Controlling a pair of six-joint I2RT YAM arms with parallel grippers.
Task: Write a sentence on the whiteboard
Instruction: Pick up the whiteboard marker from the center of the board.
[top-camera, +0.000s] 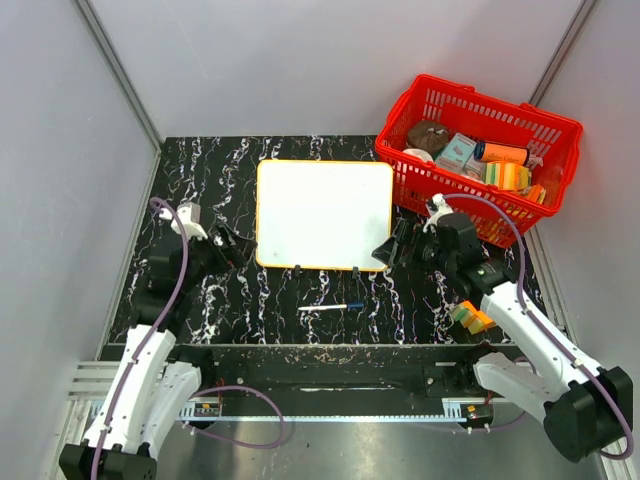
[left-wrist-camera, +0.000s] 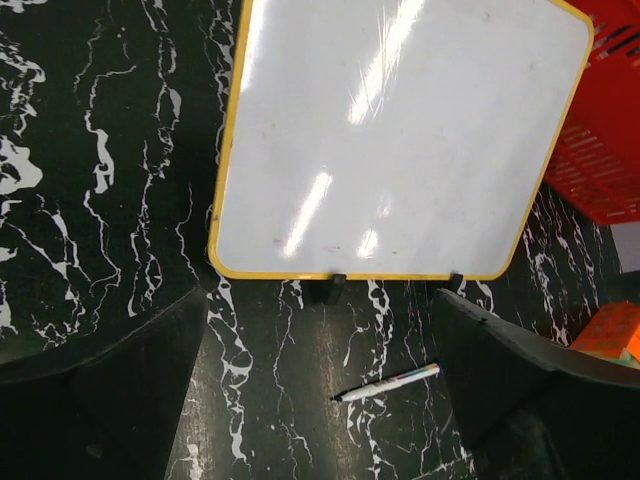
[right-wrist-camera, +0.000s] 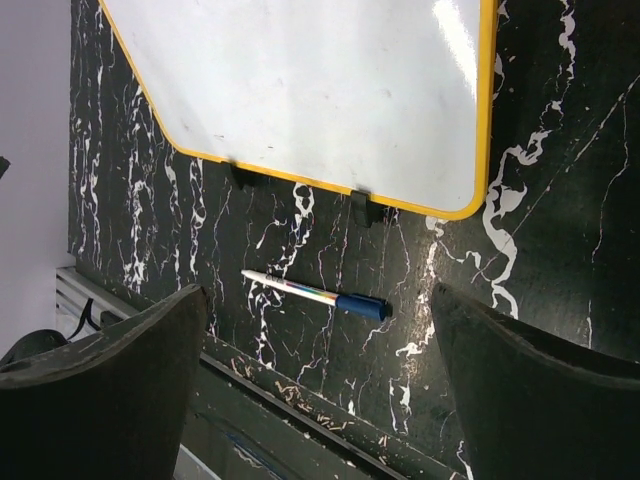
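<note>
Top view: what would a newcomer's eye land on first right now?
The whiteboard, blank and bright against the black marbled table, lies at centre. The red basket, partly filled, stands at the far right. A blue-capped marker lies on the table just nearer than the board.

The whiteboard (left-wrist-camera: 400, 150) runs off the top of the left wrist view, hiding its far edge; the right wrist view crops it likewise. The red basket (left-wrist-camera: 605, 150) is cut by the right edge, and an orange thing (left-wrist-camera: 612, 332) below it is too clipped to name. The fingers of the left end effector (left-wrist-camera: 320, 300) and right end effector (right-wrist-camera: 320, 295) are dark, blurred and cut off at the bottom. The print on the pen (top-camera: 330, 307) is too small to read.
</note>
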